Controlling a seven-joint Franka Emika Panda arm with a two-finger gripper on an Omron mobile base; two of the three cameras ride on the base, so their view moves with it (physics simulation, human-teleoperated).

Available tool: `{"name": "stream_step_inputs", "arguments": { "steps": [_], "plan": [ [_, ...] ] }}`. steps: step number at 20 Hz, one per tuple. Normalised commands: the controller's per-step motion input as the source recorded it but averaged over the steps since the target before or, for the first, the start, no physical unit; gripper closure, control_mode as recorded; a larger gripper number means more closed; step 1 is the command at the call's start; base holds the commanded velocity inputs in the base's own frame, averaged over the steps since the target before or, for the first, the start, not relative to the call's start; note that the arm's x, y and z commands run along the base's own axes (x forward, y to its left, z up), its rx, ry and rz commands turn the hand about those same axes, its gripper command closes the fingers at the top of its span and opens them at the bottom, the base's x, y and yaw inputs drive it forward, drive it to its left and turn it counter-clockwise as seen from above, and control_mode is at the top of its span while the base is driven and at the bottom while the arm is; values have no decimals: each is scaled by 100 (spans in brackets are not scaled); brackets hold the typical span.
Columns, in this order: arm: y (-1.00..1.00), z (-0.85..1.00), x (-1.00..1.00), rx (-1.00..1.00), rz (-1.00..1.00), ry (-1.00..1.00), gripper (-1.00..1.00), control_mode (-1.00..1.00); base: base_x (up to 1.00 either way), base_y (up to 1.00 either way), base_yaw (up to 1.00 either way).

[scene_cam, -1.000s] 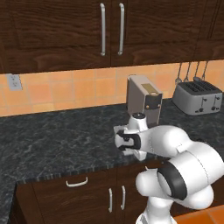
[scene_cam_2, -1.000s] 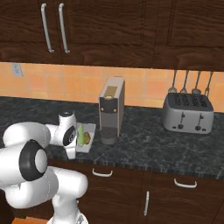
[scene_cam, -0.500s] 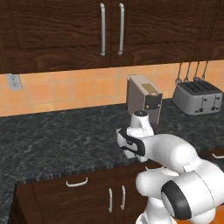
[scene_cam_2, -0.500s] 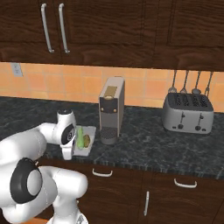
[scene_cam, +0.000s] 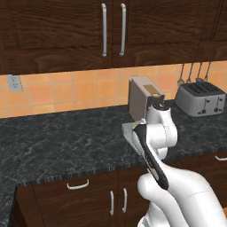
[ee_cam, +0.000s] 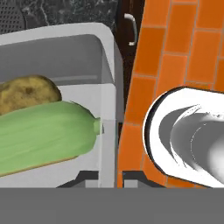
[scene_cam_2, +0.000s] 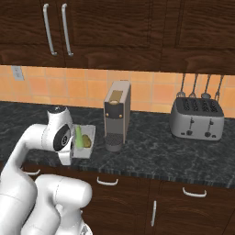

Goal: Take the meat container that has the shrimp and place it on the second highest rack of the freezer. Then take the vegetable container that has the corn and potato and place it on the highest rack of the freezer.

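On the dark counter [scene_cam_2: 151, 156], the gripper [ee_cam: 109, 175] pinches the grey vegetable container [ee_cam: 107, 61] rim, corn [ee_cam: 43, 131] and potato [ee_cam: 26, 92] inside.

Vegetable container [scene_cam_2: 86, 140] half hidden behind arm (corn [ee_cam: 43, 135] cut off at frame edge).

Two cameras sit behind the arm and look forward and down at the dark table [scene_cam: 66, 142]. The left one sees the arm from its left side, the right one from its right side. Both show the coffee machine [scene_cam_2: 117, 114], the toaster [scene_cam_2: 196, 118] and the orange tile wall [scene_cam: 66, 91]. The hand camera is very close to the vegetable container [ee_cam: 107, 65], looking down along its rim at the corn [ee_cam: 43, 131] and potato [ee_cam: 26, 92].
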Motion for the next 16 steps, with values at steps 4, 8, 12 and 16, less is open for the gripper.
{"name": "stream_step_inputs", "arguments": {
  "steps": [4, 8, 12, 16],
  "plan": [
    [-22, 100, -80, 4, 37, -11, 100, -100, 0, 0, 0],
    [-6, 100, -41, 12, 41, 12, 100, -100, 0, 0, 0],
    [0, 96, -69, 1, 32, 7, 100, -100, 0, 0, 0],
    [2, 91, -82, -3, 21, -1, 100, -100, 0, 0, 0]
  ]
}}
